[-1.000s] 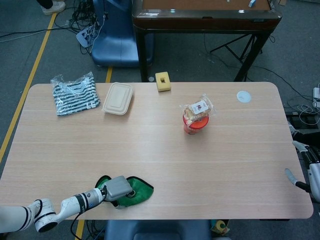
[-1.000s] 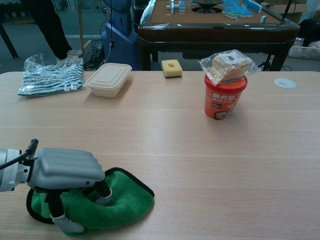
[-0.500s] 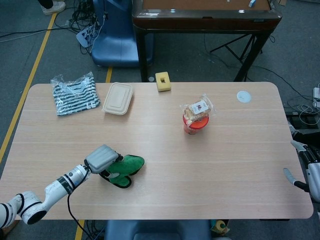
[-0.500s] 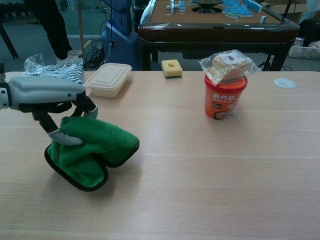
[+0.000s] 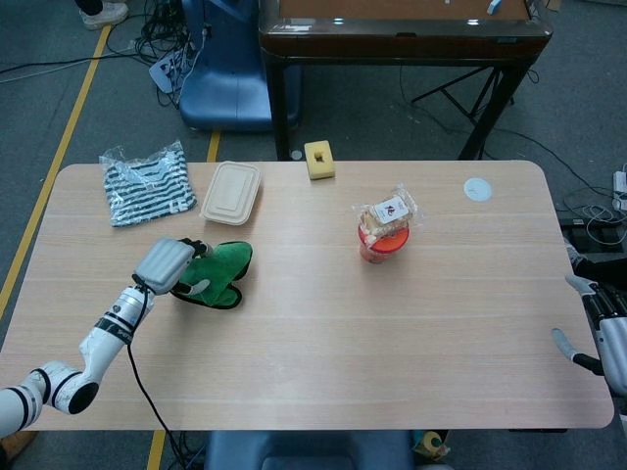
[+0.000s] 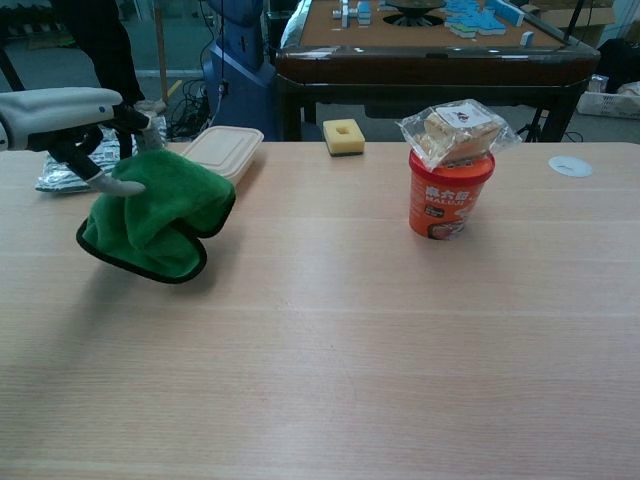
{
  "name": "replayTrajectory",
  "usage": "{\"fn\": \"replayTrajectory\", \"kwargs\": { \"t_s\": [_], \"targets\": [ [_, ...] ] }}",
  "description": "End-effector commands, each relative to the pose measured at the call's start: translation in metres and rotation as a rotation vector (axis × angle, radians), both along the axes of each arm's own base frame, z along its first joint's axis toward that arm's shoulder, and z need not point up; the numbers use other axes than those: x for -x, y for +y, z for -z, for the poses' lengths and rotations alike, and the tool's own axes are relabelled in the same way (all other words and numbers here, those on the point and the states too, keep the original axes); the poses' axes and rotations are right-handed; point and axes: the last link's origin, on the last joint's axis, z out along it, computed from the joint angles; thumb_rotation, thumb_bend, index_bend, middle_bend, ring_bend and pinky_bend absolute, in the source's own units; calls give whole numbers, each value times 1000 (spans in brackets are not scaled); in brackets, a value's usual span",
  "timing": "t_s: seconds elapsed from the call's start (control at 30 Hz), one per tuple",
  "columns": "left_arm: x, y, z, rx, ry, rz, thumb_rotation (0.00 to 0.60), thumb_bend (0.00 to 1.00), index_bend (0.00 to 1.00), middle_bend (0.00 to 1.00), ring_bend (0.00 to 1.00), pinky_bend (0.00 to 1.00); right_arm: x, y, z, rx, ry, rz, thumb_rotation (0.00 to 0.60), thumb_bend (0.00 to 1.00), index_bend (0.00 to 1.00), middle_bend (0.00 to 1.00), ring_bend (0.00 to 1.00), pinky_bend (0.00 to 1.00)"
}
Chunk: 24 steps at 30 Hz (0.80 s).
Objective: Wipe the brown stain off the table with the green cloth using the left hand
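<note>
From the head view, the left hand (image 5: pixel 165 265) gripped the green cloth (image 5: pixel 217 274) over the table's (image 5: pixel 323 323) left half; the right hand (image 5: pixel 598 338) showed at the right edge, its grip unclear. From the chest view, the cloth hung near a beige lidded box (image 6: pixel 222 152).

My left hand (image 6: pixel 70 115), smooth pale grey plastic, grips the soft, fuzzy green cloth with dark edging (image 6: pixel 155 215). Under it lies the matt light wood-grain table (image 6: pixel 400 340). The red cup (image 6: pixel 437 195) looks glossy; the crinkly clear plastic packet (image 6: pixel 458 128) shines.
</note>
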Motion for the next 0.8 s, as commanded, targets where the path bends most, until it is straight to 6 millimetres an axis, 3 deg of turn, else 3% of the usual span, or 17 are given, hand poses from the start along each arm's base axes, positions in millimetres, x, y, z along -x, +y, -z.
{"fn": "replayTrajectory", "kwargs": {
  "t_s": [0.03,0.13,0.33,0.63,0.8],
  "targets": [
    [7,3,-2,-4,10,-69,600,226,0,0,5,234,0,0,0,0,1,-1,600,350,179,247,207,238],
    [11,2,-7,-22,0,-90,600,210,0,0,0,184,-1,-1,0,-2,3,-2,600,350,179,247,207,238],
    [20,-10,-22,-52,-34,-120,600,210,0,0,0,181,-2,-4,1,-12,12,-1,600,350,179,247,206,238],
    [45,-45,-51,-199,-72,-143,600,210,0,0,15,191,-3,-16,3,-77,1,3,600,350,179,247,207,238],
    [66,-77,-67,-289,-64,-180,600,210,11,0,33,194,-4,-21,6,-126,-24,-12,600,350,179,247,207,238]
  ]
}}
